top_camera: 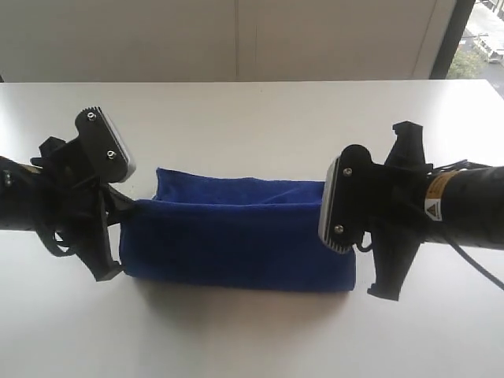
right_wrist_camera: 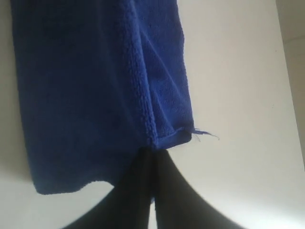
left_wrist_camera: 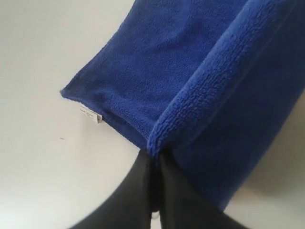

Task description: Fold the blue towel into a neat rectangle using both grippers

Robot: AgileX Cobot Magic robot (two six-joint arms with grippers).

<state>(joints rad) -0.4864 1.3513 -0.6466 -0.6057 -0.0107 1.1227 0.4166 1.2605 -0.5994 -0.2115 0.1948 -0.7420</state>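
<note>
The blue towel hangs stretched between my two grippers over the white table, its near part draped down and its far part lying on the table. My left gripper is shut on the towel's left upper edge; the left wrist view shows the black fingers pinching the plush fold, with a small white tag at the towel's edge. My right gripper is shut on the right upper edge; its fingers clamp the raised fold, beside the corner of the towel where a loose thread sticks out.
The white table runs back to a pale wall. A window shows at the far right. Bare table surface lies in front of the towel.
</note>
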